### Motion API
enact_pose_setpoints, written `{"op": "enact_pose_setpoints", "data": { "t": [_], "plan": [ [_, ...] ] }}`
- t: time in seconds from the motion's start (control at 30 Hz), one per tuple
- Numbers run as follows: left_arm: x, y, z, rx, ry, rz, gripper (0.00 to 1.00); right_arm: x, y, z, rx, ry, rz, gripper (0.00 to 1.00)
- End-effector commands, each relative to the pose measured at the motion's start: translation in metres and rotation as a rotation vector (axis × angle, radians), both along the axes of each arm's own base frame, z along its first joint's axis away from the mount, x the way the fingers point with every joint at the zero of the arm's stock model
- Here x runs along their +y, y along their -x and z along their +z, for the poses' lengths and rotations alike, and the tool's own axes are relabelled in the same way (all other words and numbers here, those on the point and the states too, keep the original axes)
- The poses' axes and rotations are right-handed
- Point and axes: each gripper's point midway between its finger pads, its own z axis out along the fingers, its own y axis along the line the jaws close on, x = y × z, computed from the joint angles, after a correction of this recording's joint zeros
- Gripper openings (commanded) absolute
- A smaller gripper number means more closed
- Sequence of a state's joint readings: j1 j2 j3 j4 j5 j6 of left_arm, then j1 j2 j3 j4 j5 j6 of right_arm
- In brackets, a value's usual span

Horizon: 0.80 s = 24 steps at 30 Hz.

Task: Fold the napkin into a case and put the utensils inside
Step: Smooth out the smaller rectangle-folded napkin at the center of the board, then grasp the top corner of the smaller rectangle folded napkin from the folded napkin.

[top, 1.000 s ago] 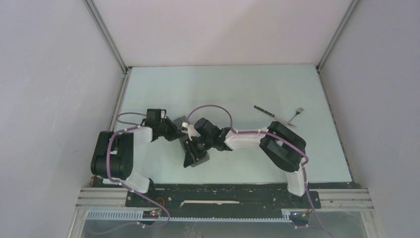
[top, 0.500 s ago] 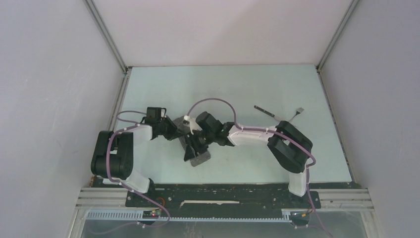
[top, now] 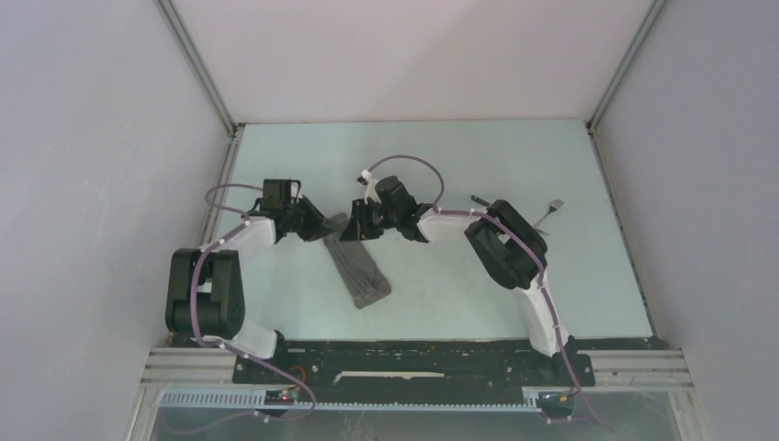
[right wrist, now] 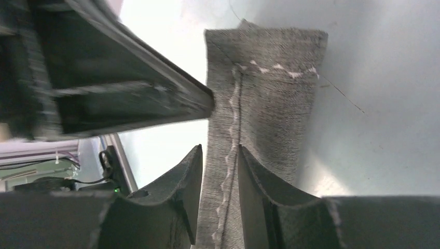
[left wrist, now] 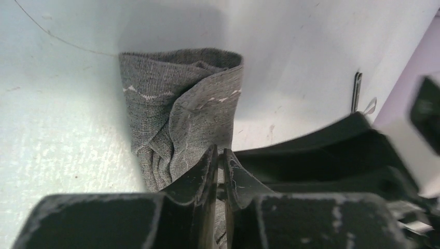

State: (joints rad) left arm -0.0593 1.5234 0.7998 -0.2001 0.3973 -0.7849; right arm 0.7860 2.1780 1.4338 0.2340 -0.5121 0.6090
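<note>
Top external view: the napkin [top: 358, 268], folded into a narrow strip, is laid slantwise on the bench [top: 478, 156]. At its far end the left gripper [left wrist: 219, 153] is seen nearly pressed together and the right gripper [right wrist: 220, 151] part-spread astride the stitched hem; whether cloth is pinched cannot be told. The fork [top: 554, 208] is seen well apart, at the right.

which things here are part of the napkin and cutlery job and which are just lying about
Part of the job:
napkin, folded into a narrow strip
knife, partly hidden by the right arm
fork
left gripper and right gripper, both at the napkin's far end

Not part of it, only fixtures:
table
enclosure walls
mounting rail
</note>
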Motion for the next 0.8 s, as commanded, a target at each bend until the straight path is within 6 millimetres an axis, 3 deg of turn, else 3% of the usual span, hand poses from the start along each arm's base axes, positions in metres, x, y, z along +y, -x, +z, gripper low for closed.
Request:
{"op": "enact_pose_setpoints", "data": {
  "t": [0.0,0.23,0.47,0.57,0.77],
  "plan": [
    [0.011,-0.007,0.033,-0.079,-0.023,-0.014,0.15,0.020,-0.015,0.021,-0.099,-0.062,-0.018,0.40],
    [0.045,0.008,0.038,-0.069,-0.202,0.008,0.23,0.037,-0.019,0.010,-0.148,0.032,0.010,0.45],
    [0.053,0.013,0.021,0.020,-0.252,0.001,0.19,0.039,-0.038,-0.005,-0.201,0.227,-0.094,0.50],
    [0.065,0.010,0.027,0.003,-0.257,0.059,0.18,0.046,-0.034,-0.010,-0.253,0.299,-0.099,0.55],
    [0.083,0.017,0.034,-0.024,-0.276,0.122,0.17,0.049,-0.036,-0.017,-0.320,0.404,-0.147,0.50]
  ]
}}
